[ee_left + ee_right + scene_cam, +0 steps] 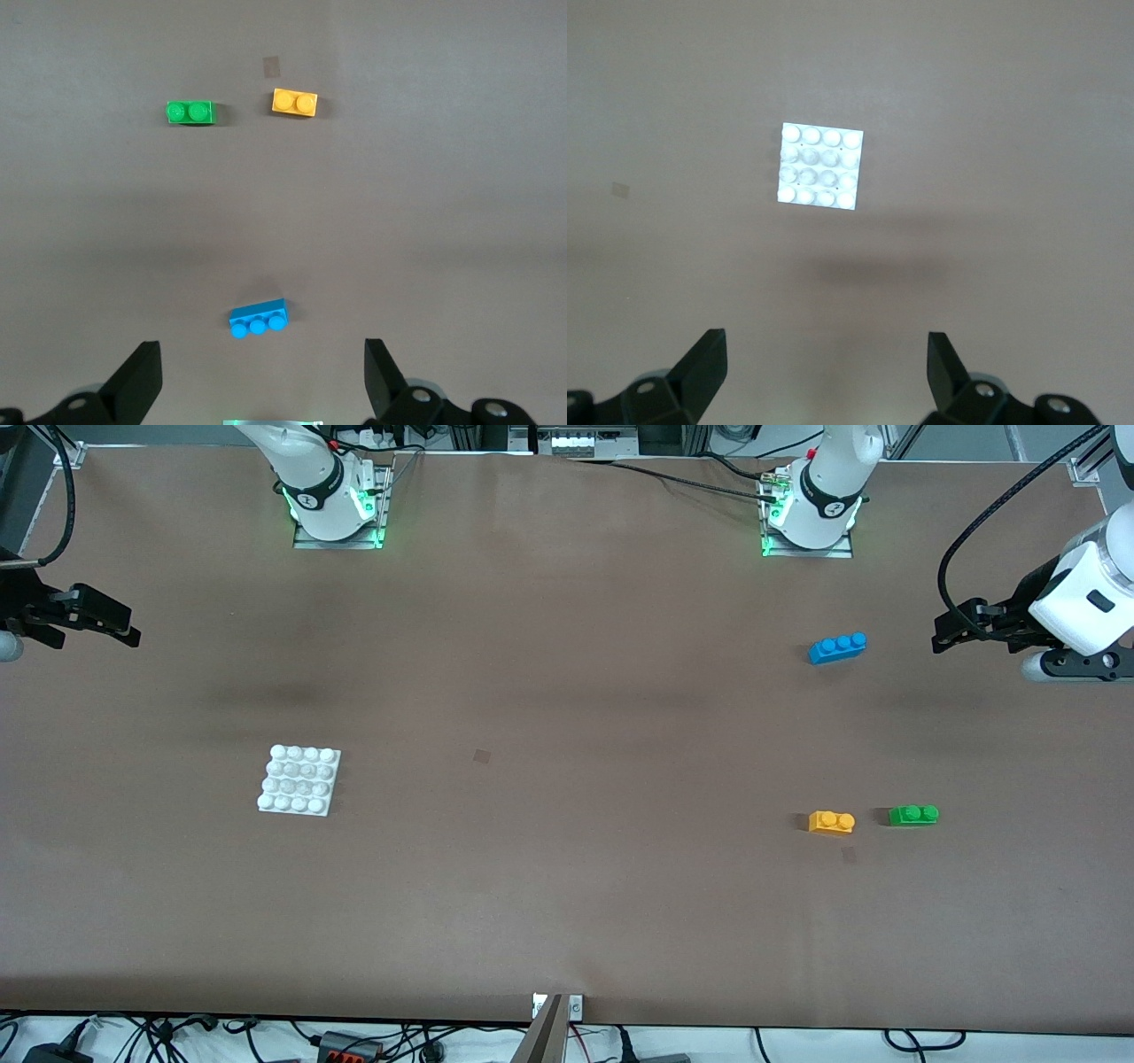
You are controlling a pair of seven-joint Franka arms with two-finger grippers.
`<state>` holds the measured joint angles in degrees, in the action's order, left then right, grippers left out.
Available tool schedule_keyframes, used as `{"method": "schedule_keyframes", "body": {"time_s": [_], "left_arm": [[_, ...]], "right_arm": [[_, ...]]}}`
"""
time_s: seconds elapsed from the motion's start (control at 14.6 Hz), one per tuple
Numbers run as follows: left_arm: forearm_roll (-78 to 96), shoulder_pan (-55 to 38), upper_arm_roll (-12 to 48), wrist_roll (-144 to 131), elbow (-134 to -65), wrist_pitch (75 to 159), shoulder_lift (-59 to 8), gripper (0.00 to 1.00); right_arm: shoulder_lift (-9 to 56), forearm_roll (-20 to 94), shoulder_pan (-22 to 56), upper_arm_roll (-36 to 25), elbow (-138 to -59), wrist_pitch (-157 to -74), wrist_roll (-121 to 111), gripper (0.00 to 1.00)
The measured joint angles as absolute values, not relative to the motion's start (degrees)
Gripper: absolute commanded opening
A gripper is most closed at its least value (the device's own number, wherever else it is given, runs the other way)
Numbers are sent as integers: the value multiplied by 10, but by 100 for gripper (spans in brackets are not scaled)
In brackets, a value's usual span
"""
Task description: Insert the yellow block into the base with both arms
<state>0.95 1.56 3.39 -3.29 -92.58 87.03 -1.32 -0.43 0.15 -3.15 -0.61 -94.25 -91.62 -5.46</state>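
Note:
The yellow block (831, 822) (294, 103) lies flat on the brown table toward the left arm's end, studs up. The white base (299, 779) (821, 166) lies toward the right arm's end, apart from every brick. My left gripper (941, 636) (263, 376) hangs open and empty over the table's edge at the left arm's end, well away from the yellow block. My right gripper (131, 631) (827, 363) hangs open and empty over the table's edge at the right arm's end, with the base some way off from it.
A green two-stud brick (912, 815) (190, 112) lies just beside the yellow block, toward the left arm's end. A blue three-stud brick (837, 647) (258, 319) lies farther from the front camera, near the left arm's base (811, 514). The right arm's base (335, 505) stands at the table's back edge.

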Motion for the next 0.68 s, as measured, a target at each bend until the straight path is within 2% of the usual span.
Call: {"method": "schedule_keyframes", "body": {"time_s": [0.68], "left_arm": [[11,16,34,-33,-926,870,-14,100]], "right_arm": [[8,-6,-30,-3,-943,-886,-55,100]]}}
